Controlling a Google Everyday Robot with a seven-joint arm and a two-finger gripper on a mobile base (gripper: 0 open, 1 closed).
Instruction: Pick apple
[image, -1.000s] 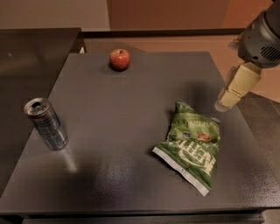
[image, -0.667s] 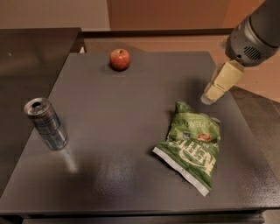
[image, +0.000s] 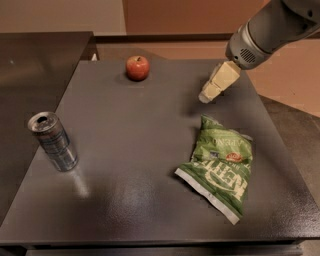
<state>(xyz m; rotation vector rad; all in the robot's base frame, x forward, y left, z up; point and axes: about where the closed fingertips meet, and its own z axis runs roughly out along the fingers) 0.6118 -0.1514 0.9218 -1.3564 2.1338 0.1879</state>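
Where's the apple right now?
In camera view, the apple sits near the far edge of the table, left of the gripper, which hovers beyond the chip bag.

The robot's thick, rounded, matte grey arm (image: 280, 24) ends in a paler silver collar (image: 234, 46) bearing a small dark perforated grille (image: 246, 54), and from it juts the cream-coloured, blocky, segmented gripper (image: 207, 94), at the upper right of the camera view.
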